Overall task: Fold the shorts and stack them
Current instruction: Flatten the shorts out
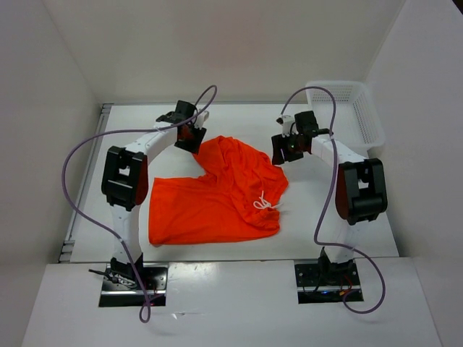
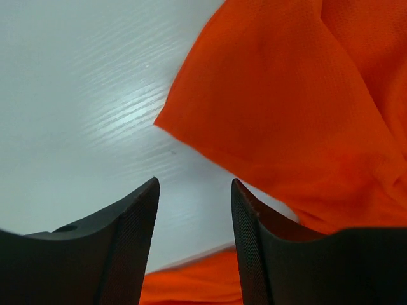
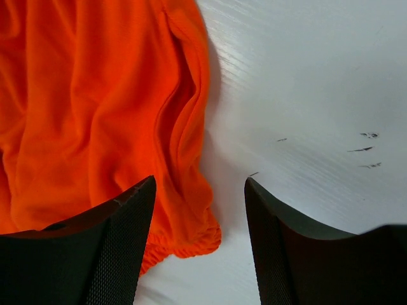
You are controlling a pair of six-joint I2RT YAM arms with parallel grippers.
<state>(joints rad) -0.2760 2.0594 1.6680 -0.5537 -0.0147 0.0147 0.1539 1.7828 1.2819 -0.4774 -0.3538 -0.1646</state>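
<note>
The bright orange shorts (image 1: 217,195) lie spread on the white table, one leg reaching left and the other toward the far side, with the white drawstring (image 1: 264,203) near the right edge. My left gripper (image 1: 189,137) hovers open at the far leg's corner (image 2: 166,122); table and some orange fabric show between its fingers (image 2: 137,241). My right gripper (image 1: 283,150) hovers open over the gathered waistband corner (image 3: 191,241) at the shorts' far right, empty.
A white mesh basket (image 1: 347,108) stands at the far right corner of the table. White walls enclose the table (image 1: 333,217) on three sides. Purple cables loop above both arms.
</note>
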